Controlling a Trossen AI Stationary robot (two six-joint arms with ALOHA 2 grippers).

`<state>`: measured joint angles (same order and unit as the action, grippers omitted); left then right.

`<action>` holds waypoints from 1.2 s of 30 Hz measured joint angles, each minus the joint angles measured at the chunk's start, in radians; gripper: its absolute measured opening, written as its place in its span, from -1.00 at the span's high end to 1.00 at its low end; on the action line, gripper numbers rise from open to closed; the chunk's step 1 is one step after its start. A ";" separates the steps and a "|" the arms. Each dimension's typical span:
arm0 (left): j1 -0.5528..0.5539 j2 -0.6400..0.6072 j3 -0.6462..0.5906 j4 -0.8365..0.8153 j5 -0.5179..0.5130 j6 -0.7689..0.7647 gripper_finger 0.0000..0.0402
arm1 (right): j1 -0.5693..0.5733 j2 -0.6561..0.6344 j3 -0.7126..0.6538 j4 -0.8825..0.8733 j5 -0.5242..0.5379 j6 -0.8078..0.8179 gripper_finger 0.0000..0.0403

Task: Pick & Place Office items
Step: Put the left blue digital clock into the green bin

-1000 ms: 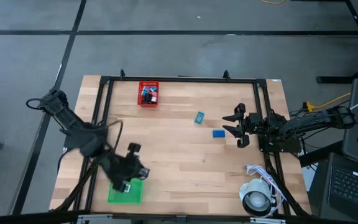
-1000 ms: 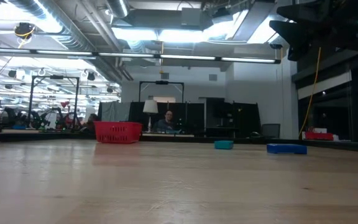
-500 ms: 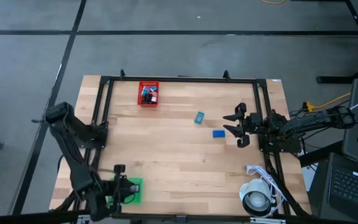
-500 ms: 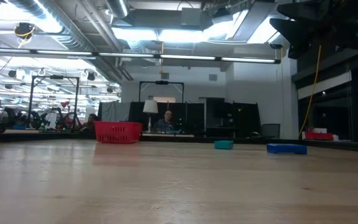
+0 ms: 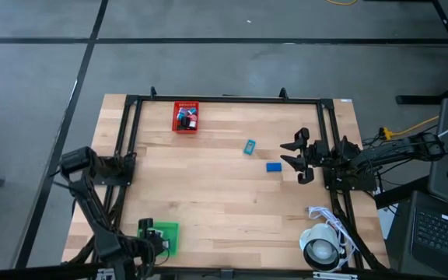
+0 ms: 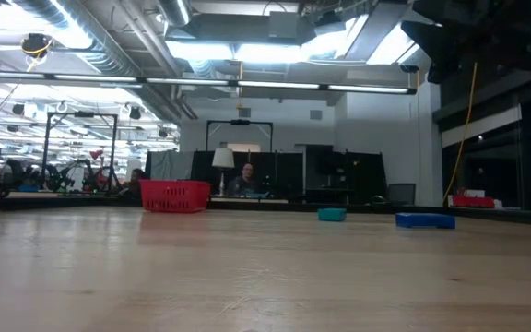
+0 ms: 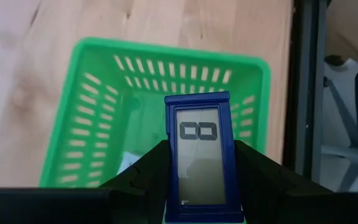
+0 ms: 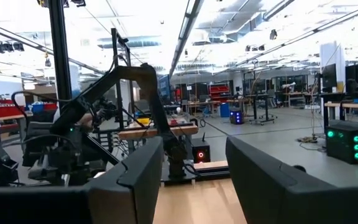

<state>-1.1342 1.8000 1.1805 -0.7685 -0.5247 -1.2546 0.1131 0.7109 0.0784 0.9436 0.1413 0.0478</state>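
Item: blue calculator-looking piece (image 7: 199,158) was pinched in the left gripper (image 7: 197,180), right over the green bin (image 7: 79,106).
Tip: I'd centre it, then let go low.
Others: blue piece (image 5: 274,166), teal piece (image 5: 249,147) lay loose.
Right gripper (image 5: 297,159): half-open, empty, near those.

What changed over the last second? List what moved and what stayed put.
The left arm swung back toward the table's near left corner, so the left gripper now holds the blue item over the green bin. The right gripper, red bin, and two loose blue pieces stayed put.
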 joint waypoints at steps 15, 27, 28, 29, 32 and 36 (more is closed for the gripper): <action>-0.004 0.008 -0.096 0.119 -0.051 0.009 0.28 | 0.048 0.008 0.000 -0.004 0.000 0.046 0.09; 0.026 0.006 -0.181 0.250 -0.102 0.087 0.18 | 0.084 0.008 0.000 -0.011 0.027 0.042 0.09; 0.029 0.006 -0.181 0.250 -0.102 0.089 0.09 | 0.083 0.008 0.000 -0.011 0.027 0.042 0.09; 0.031 0.006 -0.182 0.252 -0.102 0.090 -0.01 | 0.084 0.008 0.000 -0.012 0.027 0.041 0.09; 0.031 0.006 -0.182 0.277 -0.084 0.095 -0.24 | 0.083 0.008 0.000 -0.020 0.027 0.041 0.09; 0.030 0.004 -0.182 0.321 -0.064 0.113 -0.34 | 0.084 0.008 0.000 -0.026 0.027 0.041 0.09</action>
<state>-1.1042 1.8044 0.9985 -0.4477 -0.5886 -1.1417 0.1967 0.7185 0.0784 0.9172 0.1680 0.0891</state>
